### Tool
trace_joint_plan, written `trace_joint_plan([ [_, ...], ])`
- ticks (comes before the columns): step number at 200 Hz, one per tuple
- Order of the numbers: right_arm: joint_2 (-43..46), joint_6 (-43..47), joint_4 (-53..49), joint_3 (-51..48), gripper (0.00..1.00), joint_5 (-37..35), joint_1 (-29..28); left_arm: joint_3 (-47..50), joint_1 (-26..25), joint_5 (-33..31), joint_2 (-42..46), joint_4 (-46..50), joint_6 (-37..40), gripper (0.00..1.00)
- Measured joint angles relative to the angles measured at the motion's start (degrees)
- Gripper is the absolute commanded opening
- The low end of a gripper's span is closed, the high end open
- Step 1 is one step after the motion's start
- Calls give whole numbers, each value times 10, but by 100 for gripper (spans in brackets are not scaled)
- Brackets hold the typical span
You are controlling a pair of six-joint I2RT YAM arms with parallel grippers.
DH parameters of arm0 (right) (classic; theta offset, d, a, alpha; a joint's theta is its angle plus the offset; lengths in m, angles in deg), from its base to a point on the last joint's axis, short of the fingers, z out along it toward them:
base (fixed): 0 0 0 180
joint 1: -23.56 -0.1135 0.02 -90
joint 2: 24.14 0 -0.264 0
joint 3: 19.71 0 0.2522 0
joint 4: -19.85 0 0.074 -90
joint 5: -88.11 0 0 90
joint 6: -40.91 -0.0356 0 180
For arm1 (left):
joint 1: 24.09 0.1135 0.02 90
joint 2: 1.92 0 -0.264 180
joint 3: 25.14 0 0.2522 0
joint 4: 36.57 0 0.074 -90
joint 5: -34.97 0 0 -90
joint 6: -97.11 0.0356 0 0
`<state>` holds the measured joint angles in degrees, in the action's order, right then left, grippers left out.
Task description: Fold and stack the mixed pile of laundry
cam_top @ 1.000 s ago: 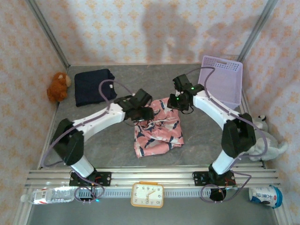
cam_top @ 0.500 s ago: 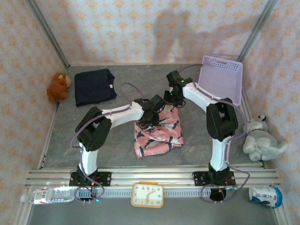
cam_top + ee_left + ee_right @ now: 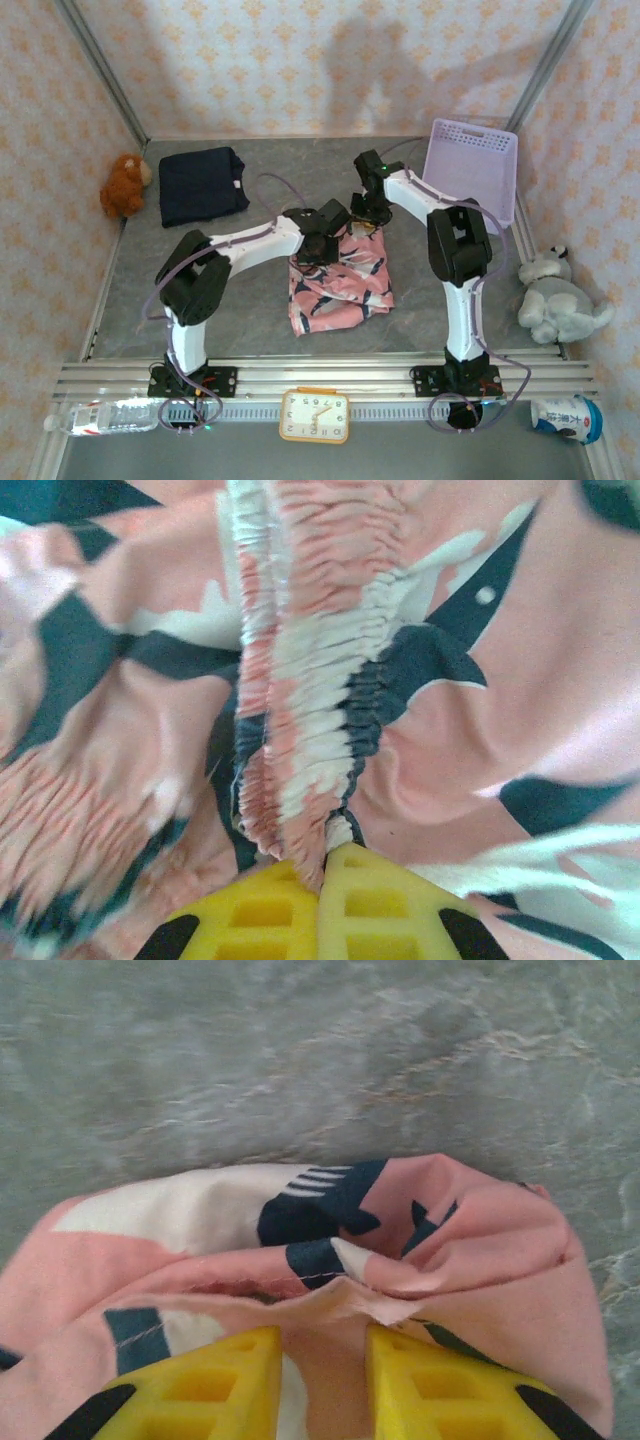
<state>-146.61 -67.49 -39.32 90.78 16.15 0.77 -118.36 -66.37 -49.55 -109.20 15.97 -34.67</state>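
Note:
The pink garment (image 3: 340, 282) with navy-and-white print lies spread on the grey table at centre. My left gripper (image 3: 318, 242) sits at its far left edge. In the left wrist view the left gripper (image 3: 325, 856) is shut on the gathered elastic waistband (image 3: 300, 730). My right gripper (image 3: 368, 214) is at the garment's far right corner. In the right wrist view the right gripper's (image 3: 320, 1348) yellow fingers are parted over the pink garment. The navy garment (image 3: 200, 185) lies folded at the back left, apart from both grippers.
A lavender basket (image 3: 470, 172) stands at the back right. A brown plush toy (image 3: 123, 185) leans on the left wall and a grey plush toy (image 3: 560, 305) lies at the right edge. A clock (image 3: 315, 415), a bottle (image 3: 100, 416) and a cup (image 3: 565, 418) sit along the front rail.
Both arms have drawn their elbows in, and the grippers have lowered to the pink garment. The garment's far edge has bunched a little.

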Motion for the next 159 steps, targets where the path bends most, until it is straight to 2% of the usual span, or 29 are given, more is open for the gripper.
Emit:
trace_joint_plan([
  [35, -4, -12, -10, 0, 36, -2, 8, 66, 0, -1, 146, -7, -8, 0],
  [50, -4, -15, -15, 0, 36, 0, 7, 114, 0, -3, 181, -13, -19, 0],
  [75, -4, -19, -20, 0, 36, 3, 4, 165, 0, -16, 148, -8, -34, 0],
  [112, -4, -19, -22, 0, 39, 2, 5, 142, 0, -55, 95, 54, -34, 0],
  [141, 35, -14, -24, -33, 40, 0, 5, 87, 0, -101, 111, 111, -34, 29],
  [159, 96, -6, -28, -69, 37, 2, 4, 79, 0, -106, 148, 120, -28, 31],
])
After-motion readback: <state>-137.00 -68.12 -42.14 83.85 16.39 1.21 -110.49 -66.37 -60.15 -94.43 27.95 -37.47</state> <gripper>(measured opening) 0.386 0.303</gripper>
